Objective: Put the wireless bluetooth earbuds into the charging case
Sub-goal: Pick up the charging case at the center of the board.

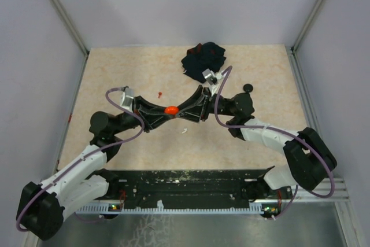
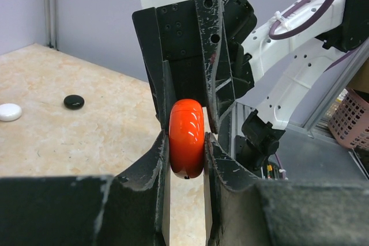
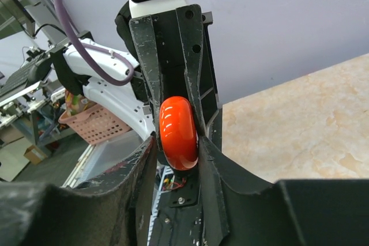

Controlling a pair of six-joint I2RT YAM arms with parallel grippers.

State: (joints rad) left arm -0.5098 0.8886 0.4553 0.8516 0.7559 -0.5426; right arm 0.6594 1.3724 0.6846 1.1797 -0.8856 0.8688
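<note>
The orange-red round charging case (image 1: pixel 171 110) hangs above the middle of the table, standing on edge between both grippers. My left gripper (image 2: pixel 186 137) is shut on it, its fingers pressed to the two flat faces. From the opposite side my right gripper (image 3: pixel 176 142) has its fingers against the same case (image 3: pixel 179 132). The case looks closed. A tiny red earbud (image 1: pixel 159 93) lies on the table behind the left arm. A tiny white earbud (image 1: pixel 184 131) lies just in front of the grippers.
A dark navy cloth (image 1: pixel 203 59) lies bunched at the back of the table. A black puck (image 1: pixel 248 87) sits to the right of it. The left wrist view shows a black puck (image 2: pixel 74 101) and a white puck (image 2: pixel 10 112) on the beige table (image 1: pixel 115 73).
</note>
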